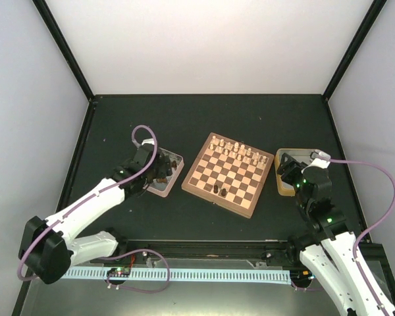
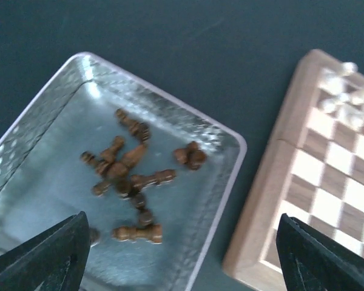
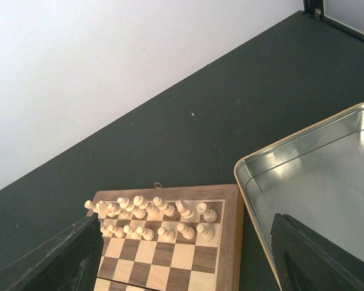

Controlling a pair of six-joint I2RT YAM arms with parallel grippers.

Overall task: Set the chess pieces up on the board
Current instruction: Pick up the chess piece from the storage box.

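- My left gripper (image 2: 185,257) hangs over the metal tray (image 2: 225,138), its jaws spread wide with nothing between them.
- Below it lie the dark brown chess pieces (image 2: 130,176), toppled in a loose heap on the tray floor, several touching or crossing one another. One small cluster (image 2: 190,156) sits a little apart towards the tray's far corner.
- I judge the step in hand to be a fresh pick from this heap. The next move calls for dropping onto a single piece that lies clear of its neighbours, with the fingers set across its narrow body.
- The chessboard (image 2: 284,140) sits just beside the tray, and the carry to it looks short.
- Two dark pieces (image 1: 218,190) stand on the board's near rows in the overhead view, so most of the dark side is not yet placed.
- The cream-white chessmen (image 3: 151,215) fill the two far rows, upright as far as I can tell.
- My right gripper (image 3: 188,260) waits on the other side of the board, jaws likewise parted and grasping nothing.
- It hovers by a second tray (image 3: 303,154), whose floor shows only bare metal in my wrist view.
- Everything rests on a dark matte tabletop (image 1: 118,118).
- Pale wall panels (image 1: 210,39) close the cell on three sides, joined by black corner posts (image 1: 62,49).
- A purple cable (image 1: 145,131) loops above the left wrist, and a white slotted cable duct (image 1: 204,275) runs along the near edge between the arm bases.
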